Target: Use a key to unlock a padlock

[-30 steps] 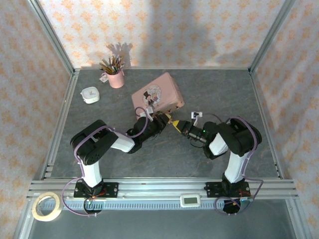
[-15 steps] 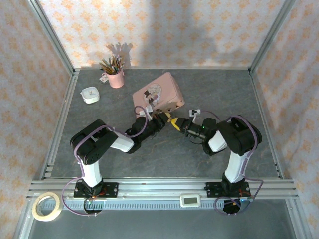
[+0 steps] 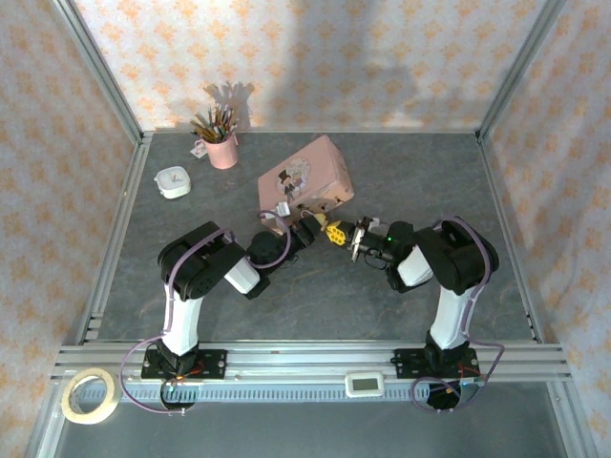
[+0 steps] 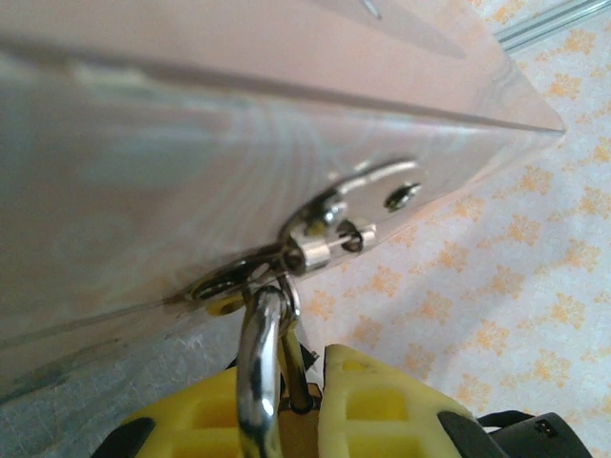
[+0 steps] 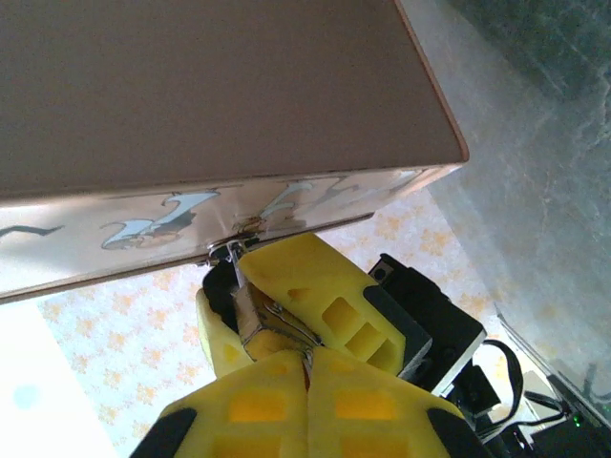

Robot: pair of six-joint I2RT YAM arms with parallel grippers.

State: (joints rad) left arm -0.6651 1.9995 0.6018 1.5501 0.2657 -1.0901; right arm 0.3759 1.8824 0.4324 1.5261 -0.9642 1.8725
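The pink tin [image 3: 304, 179] lies at mid-table, and both grippers meet at its near edge. In the left wrist view the padlock's silvery shackle [image 4: 258, 363] hangs through the tin's clasp [image 4: 334, 224] under the tin's wall [image 4: 191, 143]. My left gripper [image 4: 291, 405] is shut on the brass padlock body [image 4: 298, 434]. Seen from the right wrist, the padlock [image 5: 246, 315] sits between the left gripper's yellow fingers [image 5: 315, 281]. My right gripper [image 5: 307, 367] is shut, with a thin grey sliver, the key [image 5: 304, 351], pinched at its tips and touching the padlock. From above, the left gripper [image 3: 317, 227] and right gripper [image 3: 338, 234] are nearly tip to tip.
A pink cup of pencils [image 3: 221, 145] and a small white round case [image 3: 173, 181] stand at the back left. A tape roll [image 3: 89, 396] and a small white device [image 3: 364, 384] lie by the front rail. Metal posts frame the table.
Both grippers have shifted slightly back toward the tin's clasp. The left arm's elbow has swung to the right and folded in closer. Both grips look unchanged.
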